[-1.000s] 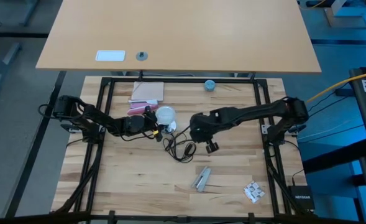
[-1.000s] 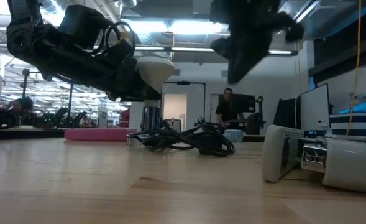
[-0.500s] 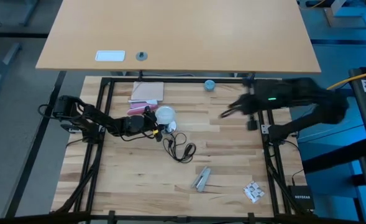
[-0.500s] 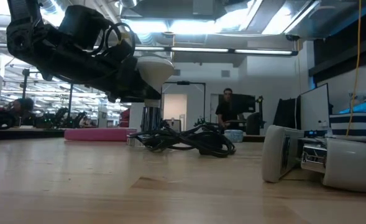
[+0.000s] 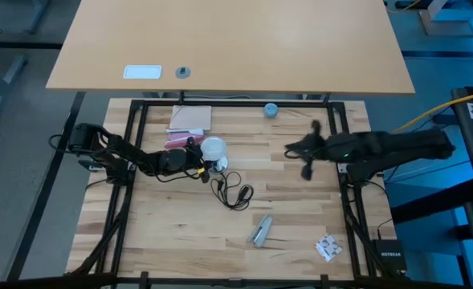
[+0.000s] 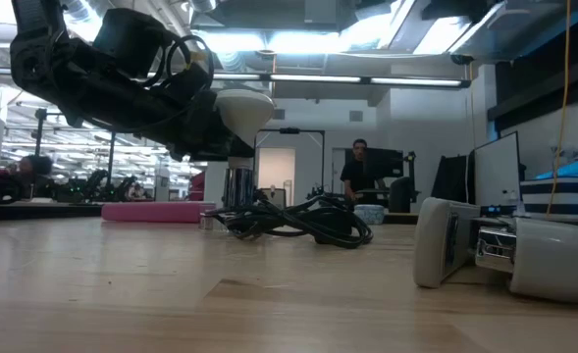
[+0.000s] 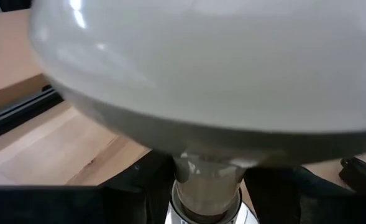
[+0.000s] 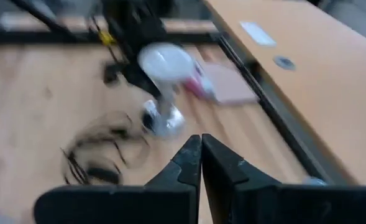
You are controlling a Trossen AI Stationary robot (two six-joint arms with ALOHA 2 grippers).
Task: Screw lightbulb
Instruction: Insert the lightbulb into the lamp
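The left hand [image 5: 197, 163], left of centre in the high view, grips the bulb [image 5: 214, 148] at its neck, holding it above the surface [image 5: 172, 233]. A black cable [image 5: 234, 193] lies just below it in the frame. The right hand [image 5: 291, 149], fingers pressed together and holding nothing, hangs at the right, well apart.

High view looks straight down, low view level across the table, both sharing the bulb [image 5: 214, 148] upper left of centre.
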